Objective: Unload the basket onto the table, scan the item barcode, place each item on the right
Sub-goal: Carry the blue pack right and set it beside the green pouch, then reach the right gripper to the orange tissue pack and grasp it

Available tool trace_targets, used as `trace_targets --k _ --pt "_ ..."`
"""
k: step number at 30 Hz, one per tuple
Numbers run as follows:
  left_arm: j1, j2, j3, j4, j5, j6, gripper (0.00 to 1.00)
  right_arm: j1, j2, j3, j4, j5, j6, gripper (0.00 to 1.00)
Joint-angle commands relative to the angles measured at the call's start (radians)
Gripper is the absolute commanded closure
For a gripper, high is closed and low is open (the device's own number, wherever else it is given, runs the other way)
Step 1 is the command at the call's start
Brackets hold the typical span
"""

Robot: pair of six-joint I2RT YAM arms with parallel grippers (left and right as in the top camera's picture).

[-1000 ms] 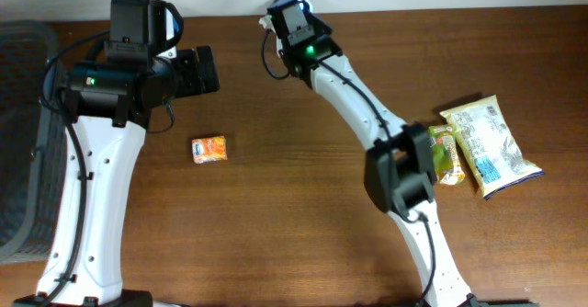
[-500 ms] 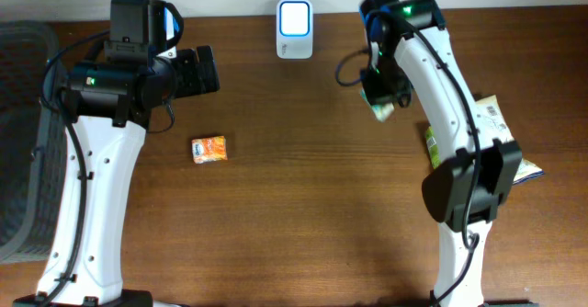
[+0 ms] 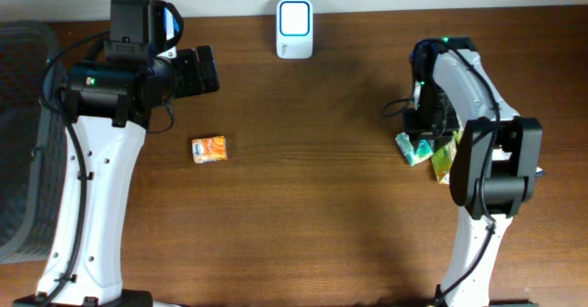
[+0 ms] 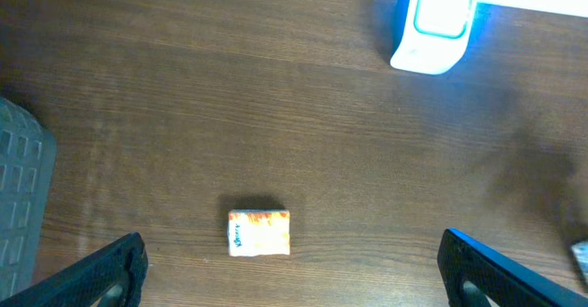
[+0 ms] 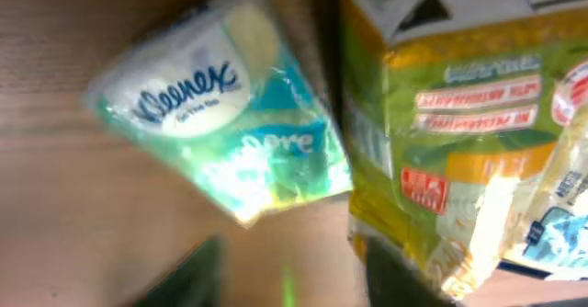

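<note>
A teal Kleenex tissue pack (image 5: 220, 105) lies on the brown table, close to a green-yellow carton (image 5: 441, 132); from overhead the tissue pack (image 3: 412, 148) sits at the right, against the carton (image 3: 445, 161). My right gripper (image 5: 294, 279) hovers just above them, its blurred fingers apart with only table between them; overhead it shows as the right gripper (image 3: 425, 130). The white barcode scanner (image 3: 294, 17) stands at the back middle. My left gripper (image 4: 303, 279) is wide open high above an orange packet (image 4: 259, 232), also seen as the orange packet (image 3: 209, 149).
A dark mesh basket (image 3: 18, 142) stands at the far left edge. Part of another snack bag (image 5: 551, 229) peeks out beside the carton. The scanner (image 4: 432, 22) glows blue at the back of the left wrist view.
The right arm swung from the scanner to the right side carrying the tissue pack, came down beside the carton and opened its jaws off the pack. The left arm stayed still.
</note>
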Motion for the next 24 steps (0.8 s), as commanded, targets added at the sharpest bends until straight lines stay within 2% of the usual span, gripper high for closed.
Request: trace_targets --k 1,2,4,8,12,15,16,19,21,24 --pt "0.001 -0.012 0.004 0.002 -0.007 0.013 0.01 0.023 -0.013 0.134 -0.044 -0.132 -0.062 0.32" --pt "0.001 -0.012 0.004 0.002 -0.008 0.013 0.01 0.034 -0.013 0.19 -0.062 -0.198 -0.089 0.26" --pt "0.001 -0.012 0.004 0.002 -0.008 0.013 0.01 0.053 -0.013 0.241 -0.061 -0.29 -0.094 0.2" --pt "0.001 -0.012 0.004 0.002 -0.007 0.013 0.01 0.129 -0.01 0.257 0.082 -0.586 -0.093 0.0" --pt "0.001 -0.012 0.004 0.002 -0.007 0.013 0.01 0.259 0.001 0.203 0.335 -0.752 -0.077 0.01" --pt "0.001 -0.012 0.004 0.002 -0.007 0.013 0.01 0.363 0.013 0.175 0.515 -0.743 0.004 0.01" --pt "0.001 -0.012 0.004 0.002 -0.007 0.013 0.01 0.422 0.029 0.167 0.609 -0.715 0.032 0.01" --pt "0.001 -0.012 0.004 0.002 -0.007 0.013 0.01 0.505 0.053 0.164 0.72 -0.595 0.094 0.01" --pt "0.001 -0.012 0.004 0.002 -0.008 0.013 0.01 0.587 0.093 0.164 0.826 -0.501 0.122 0.07" --pt "0.001 -0.012 0.004 0.002 -0.007 0.013 0.01 0.646 0.131 0.164 0.898 -0.441 0.122 0.14"
